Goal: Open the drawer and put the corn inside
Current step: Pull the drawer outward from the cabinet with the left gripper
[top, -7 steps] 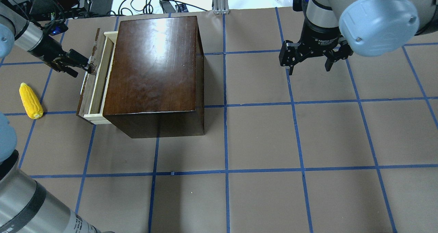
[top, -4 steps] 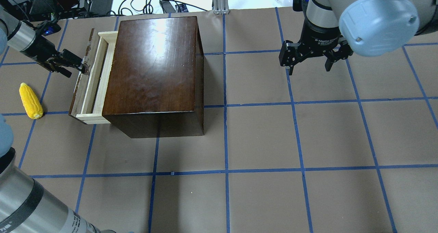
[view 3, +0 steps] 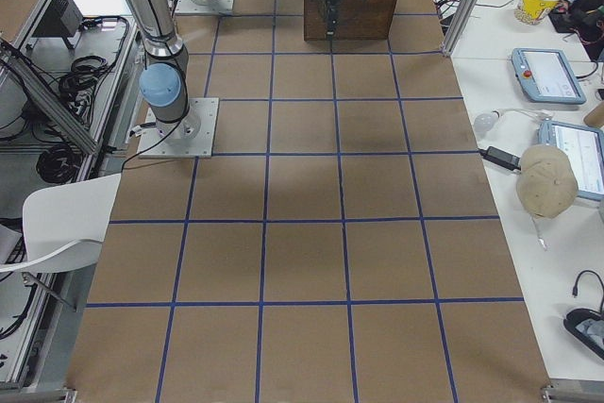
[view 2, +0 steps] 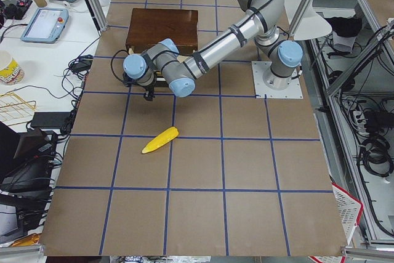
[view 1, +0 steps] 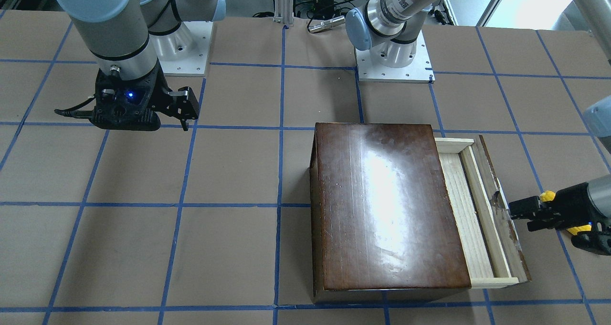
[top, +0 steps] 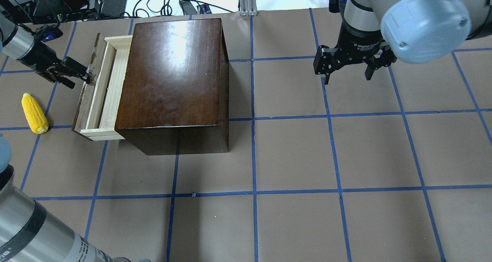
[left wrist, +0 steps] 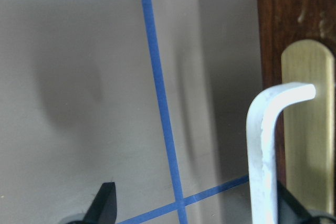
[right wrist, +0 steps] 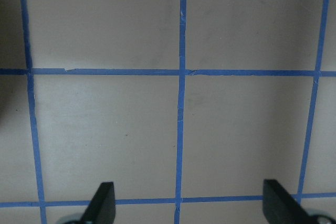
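Where the drawer [top: 100, 96] stands: it is seen drawn partway out of the box [top: 173, 73], its dark front met by the tips of the left gripper [top: 87, 76].
Left gripper: its fingers are spread wide and nothing is clamped; the cream handle [left wrist: 262, 145] is caught between them, close against one finger.
Right gripper [top: 348, 78]: it is held wide open and empty above bare table [top: 292, 154], well apart from the box.
Corn [top: 34, 114]: it is laid flat on the table, near the left gripper, behind its fingers and toward the robot, apart from the drawer front.
Handling: the corn is judged light, stiff and ridged, though it may roll; it is best taken across its thick middle.
Drawer: it is judged light and free-sliding, best drawn by the handle's centre so it is not skewed.
Progress: more opening is judged needed before the corn is fetched.
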### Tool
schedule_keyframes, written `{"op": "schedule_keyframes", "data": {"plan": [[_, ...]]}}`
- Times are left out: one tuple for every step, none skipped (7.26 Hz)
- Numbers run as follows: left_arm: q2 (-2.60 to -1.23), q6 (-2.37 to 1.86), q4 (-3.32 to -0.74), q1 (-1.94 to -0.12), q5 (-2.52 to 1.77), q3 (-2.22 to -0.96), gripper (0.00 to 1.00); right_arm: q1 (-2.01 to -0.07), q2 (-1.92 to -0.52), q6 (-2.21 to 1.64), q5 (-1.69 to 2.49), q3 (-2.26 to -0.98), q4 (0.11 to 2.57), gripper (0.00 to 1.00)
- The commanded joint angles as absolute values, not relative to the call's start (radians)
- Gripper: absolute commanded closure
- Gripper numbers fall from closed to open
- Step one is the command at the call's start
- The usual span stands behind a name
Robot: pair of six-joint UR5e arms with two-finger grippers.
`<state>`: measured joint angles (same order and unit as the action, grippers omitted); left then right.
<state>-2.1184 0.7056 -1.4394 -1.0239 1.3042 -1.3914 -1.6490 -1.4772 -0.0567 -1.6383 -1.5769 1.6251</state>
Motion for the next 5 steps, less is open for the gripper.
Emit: {"op": "schedule_keyframes", "data": {"plan": [[-2.118,0.706,-1.439,-1.012,1.313,-1.391,0.0,-1.649,-1.477,-0.057,-1.638,-1.577,1.624,0.0],[-2.112,0.706,-1.44,-1.012,1.315,-1.39,0.0,-1.649,-1.477,-0.057,-1.638,-1.577,1.626,0.0],[-2.094,0.698,-1.442,-1.012,1.315,-1.385,0.0,-1.649,-1.477,-0.057,-1.638,-1.577,1.625,0.0],[-2.089,0.69,-1.451,-1.012,1.324,-1.35,0.0,-1.649,-1.477,-0.057,-1.638,-1.577,1.624,0.0],[-2.086,0.66,-1.453,-1.008,1.418,-1.31,0.0,-1.649,-1.477,-0.057,-1.638,-1.577,1.624,0.0]]}}
